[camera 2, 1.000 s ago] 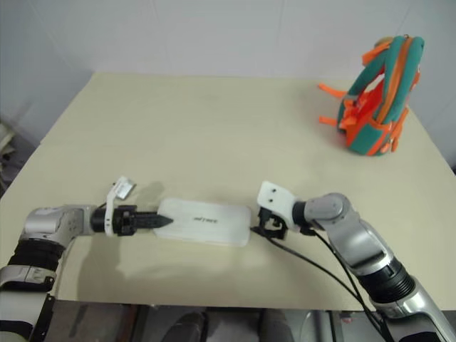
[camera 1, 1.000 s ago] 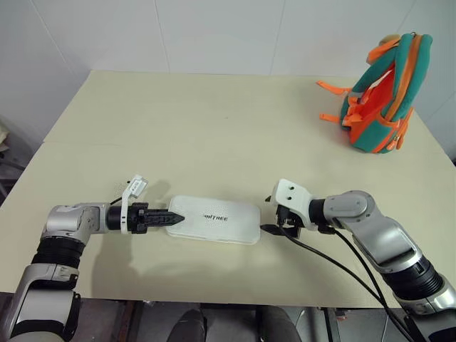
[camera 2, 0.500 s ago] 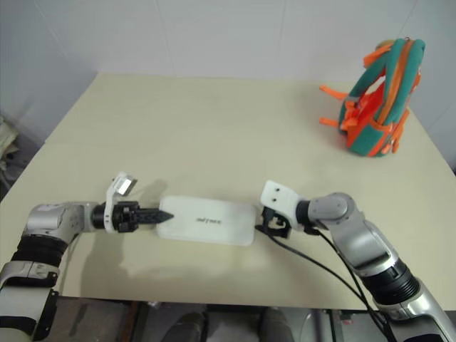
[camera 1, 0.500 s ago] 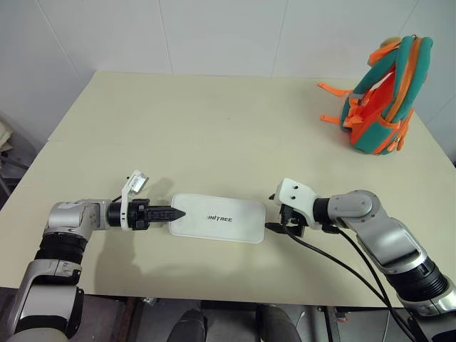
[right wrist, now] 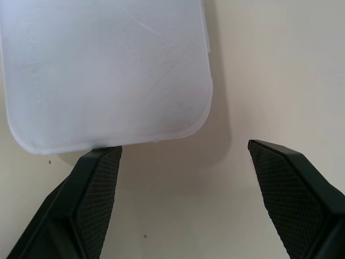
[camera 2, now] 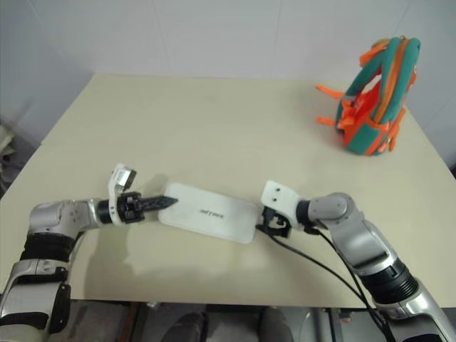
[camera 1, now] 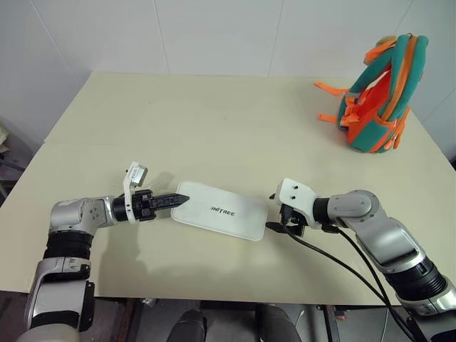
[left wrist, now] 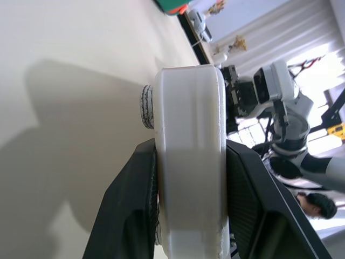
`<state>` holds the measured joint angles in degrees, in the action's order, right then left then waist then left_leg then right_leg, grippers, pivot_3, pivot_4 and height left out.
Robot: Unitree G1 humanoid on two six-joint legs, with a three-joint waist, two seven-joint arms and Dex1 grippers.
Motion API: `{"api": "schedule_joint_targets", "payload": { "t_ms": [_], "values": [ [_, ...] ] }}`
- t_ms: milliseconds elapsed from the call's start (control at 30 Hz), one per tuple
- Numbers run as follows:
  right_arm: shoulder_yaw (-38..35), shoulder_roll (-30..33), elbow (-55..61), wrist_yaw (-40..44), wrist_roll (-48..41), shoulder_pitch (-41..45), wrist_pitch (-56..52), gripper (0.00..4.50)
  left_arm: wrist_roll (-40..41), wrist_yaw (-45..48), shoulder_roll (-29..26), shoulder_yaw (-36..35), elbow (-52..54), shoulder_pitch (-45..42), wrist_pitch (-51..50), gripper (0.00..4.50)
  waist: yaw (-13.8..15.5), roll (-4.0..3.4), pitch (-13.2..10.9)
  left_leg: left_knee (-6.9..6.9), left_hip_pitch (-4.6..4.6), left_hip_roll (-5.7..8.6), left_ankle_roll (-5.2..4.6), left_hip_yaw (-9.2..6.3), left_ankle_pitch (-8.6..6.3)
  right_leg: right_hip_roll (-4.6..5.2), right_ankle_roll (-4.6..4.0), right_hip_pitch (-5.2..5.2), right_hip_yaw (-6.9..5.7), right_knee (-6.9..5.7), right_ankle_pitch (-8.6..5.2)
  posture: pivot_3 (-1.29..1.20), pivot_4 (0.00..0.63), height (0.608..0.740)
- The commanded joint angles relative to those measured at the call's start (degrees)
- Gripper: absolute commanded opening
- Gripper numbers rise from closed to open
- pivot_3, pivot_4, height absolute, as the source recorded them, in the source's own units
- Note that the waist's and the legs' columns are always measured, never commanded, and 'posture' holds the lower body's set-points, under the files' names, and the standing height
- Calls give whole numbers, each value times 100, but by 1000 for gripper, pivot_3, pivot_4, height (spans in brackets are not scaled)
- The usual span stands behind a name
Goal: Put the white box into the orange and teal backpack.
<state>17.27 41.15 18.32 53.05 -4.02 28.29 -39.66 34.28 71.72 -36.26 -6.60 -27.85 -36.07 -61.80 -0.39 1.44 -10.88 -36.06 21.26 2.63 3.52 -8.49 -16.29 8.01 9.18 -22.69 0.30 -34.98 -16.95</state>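
Since a second ago, white box (camera 1: 221, 209) lifted at its left end and turned slightly, its far-left corner now raised and nearer the table's middle; left gripper (camera 1: 178, 201) risen with it; right gripper (camera 1: 276, 221) unmoved.

Eye views: white box near the front edge of the table (camera 1: 214, 121), between the two grippers, "UNITREE" lettering on top, right end low at the table surface; left gripper clamped on the box's left end, pointing toward the right; right gripper just beside the box's right end, tilted down, whether it touches the box cannot be told; orange and teal backpack (camera 1: 377, 96) upright near the far right corner, well apart from the box, orange straps trailing toward the table's middle.

Left wrist view: box (left wrist: 190, 162) seen edge-on, pinched between two black fingers (left wrist: 132, 210); right arm beyond its far end.

Right wrist view: fingers (right wrist: 91, 199) spread wide, nothing between them; rounded box corner (right wrist: 108, 70) just ahead of them, its shadow on the table.
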Motion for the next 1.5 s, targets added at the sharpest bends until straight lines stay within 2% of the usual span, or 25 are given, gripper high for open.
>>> {"api": "schedule_joint_targets", "payload": {
  "t_ms": [33, 233, 800, 967, 1133, 1500],
  "values": [
    [-71, -74, 86, 24, -89, 89, 192, 4500, 13, -155, 20, 59, 223, 209, -36, 1352, 6, 0, 0, 0, 0, 0, 0, 0, 0, 0, 0, 0, 1, 1, 0, 0, 150, 740],
    [-63, -70, 1, 58, -77, 135, 266, 4500, -214, 201, -296, 794, 750, 530, 134, 1352, 21, 0, 0, 2, 1, 0, 1, 1, 0, 1, 0, 0, 1, 7, 0, 0, 150, 740],
    [-86, -171, -61, 140, 23, 173, 342, 4500, -608, -23, 107, 1166, 590, 116, 704, 1351, 43, 3, 2, -3, -3, 0, -9, 0, -2, 0, -5, 12, 1, 12, 19, 0, 150, 740],
    [-107, -197, -78, 158, 65, 179, 343, 4500, -570, -164, 197, 928, 479, 34, 729, 1351, 39, 4, 2, -5, -4, 0, -10, 0, -2, -1, -5, 13, 1, 13, 22, 0, 150, 740],
    [-184, -165, -52, 183, 68, 136, 320, 4500, -333, -264, 160, 703, 566, -68, 103, 1351, 29, 4, 2, -3, -3, 0, -10, 0, -1, -2, -5, 12, 1, 13, 24, 0, 150, 740],
    [-436, 48, -242, 212, 55, 144, 417, 4500, 481, -833, 357, -325, 980, 123, -979, 1298, 20, 3, 2, 5, 6, -4, -1, 0, 2, -5, -4, 4, 1, 34, 24, 0, 150, 740]
  ]
}}
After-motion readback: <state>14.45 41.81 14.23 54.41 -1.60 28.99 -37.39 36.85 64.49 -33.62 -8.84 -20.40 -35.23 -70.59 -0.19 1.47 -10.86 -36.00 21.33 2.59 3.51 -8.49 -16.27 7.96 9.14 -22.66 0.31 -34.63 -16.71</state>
